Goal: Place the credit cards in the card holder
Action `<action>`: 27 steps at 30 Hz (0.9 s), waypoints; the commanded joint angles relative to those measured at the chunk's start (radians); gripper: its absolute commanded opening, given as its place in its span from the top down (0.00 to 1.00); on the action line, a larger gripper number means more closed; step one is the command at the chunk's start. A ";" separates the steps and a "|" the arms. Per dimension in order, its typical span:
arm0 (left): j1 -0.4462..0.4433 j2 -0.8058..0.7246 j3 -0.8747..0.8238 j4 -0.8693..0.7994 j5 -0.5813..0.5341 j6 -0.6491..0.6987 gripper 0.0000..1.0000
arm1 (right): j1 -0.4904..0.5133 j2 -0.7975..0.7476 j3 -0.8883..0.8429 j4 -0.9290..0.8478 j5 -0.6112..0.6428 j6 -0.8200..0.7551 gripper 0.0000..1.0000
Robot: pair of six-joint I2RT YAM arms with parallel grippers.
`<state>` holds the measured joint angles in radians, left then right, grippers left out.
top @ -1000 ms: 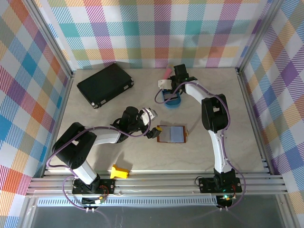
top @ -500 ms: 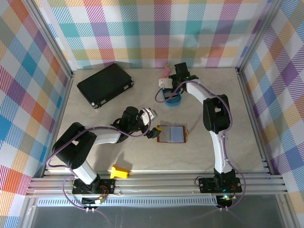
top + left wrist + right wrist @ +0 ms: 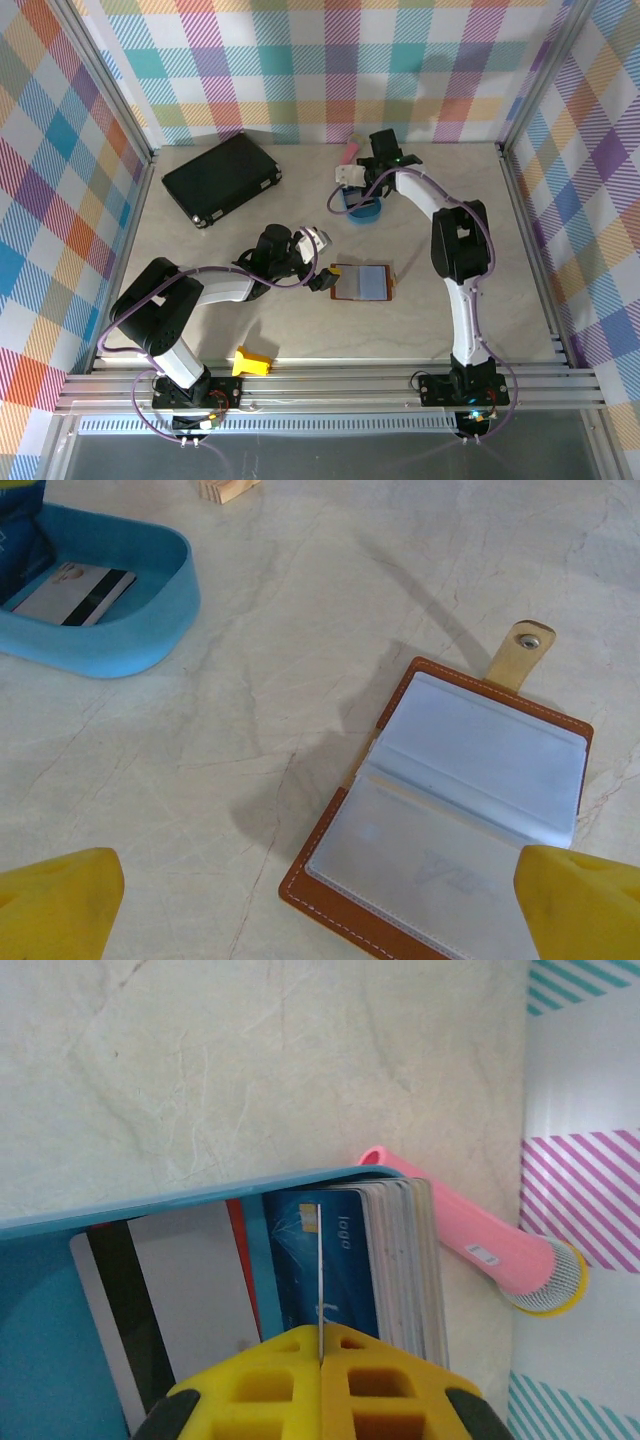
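Observation:
The card holder (image 3: 362,282) (image 3: 470,800) lies open on the table, brown leather with a pale lining and a snap tab. My left gripper (image 3: 321,264) (image 3: 320,908) stands open just left of it, with nothing between the yellow fingers (image 3: 60,905). Credit cards sit in the blue oval tray (image 3: 370,212) (image 3: 200,1196): a stack (image 3: 405,1260) stands on edge behind a dark blue card (image 3: 345,1260). A striped card (image 3: 170,1300) (image 3: 75,593) lies flat. My right gripper (image 3: 363,190) (image 3: 320,1358) is shut on one thin card (image 3: 319,1270), seen edge-on over the tray.
A pink microphone-shaped toy (image 3: 470,1245) (image 3: 351,152) lies behind the tray by the back wall. A large black case (image 3: 222,178) sits at the back left. A yellow plastic piece (image 3: 251,361) is near the front rail. A small tan block (image 3: 228,488) lies beyond the tray.
The right gripper's jaws have closed on a card over the tray, and the right wrist has shifted slightly right. The left arm and the card holder have not moved.

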<state>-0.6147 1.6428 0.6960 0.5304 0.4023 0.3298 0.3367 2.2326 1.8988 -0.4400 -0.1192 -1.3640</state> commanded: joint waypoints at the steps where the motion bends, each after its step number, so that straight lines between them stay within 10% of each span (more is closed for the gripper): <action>1: -0.009 -0.032 -0.021 0.054 -0.006 -0.008 0.00 | -0.007 -0.128 -0.040 -0.017 -0.057 0.090 1.00; 8: 0.001 -0.106 -0.019 0.128 -0.057 -0.132 0.00 | -0.044 -0.438 -0.265 0.042 -0.139 0.562 1.00; 15: -0.005 -0.263 0.079 -0.097 -0.182 -0.608 0.04 | -0.127 -0.800 -0.516 0.000 -0.338 1.379 1.00; 27: -0.046 -0.338 0.211 -0.124 0.057 -1.209 0.16 | -0.143 -0.947 -0.864 0.441 -0.806 2.354 1.00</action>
<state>-0.6369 1.2968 0.8593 0.3946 0.3855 -0.6754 0.1909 1.2980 1.0576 -0.2089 -0.7918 0.6514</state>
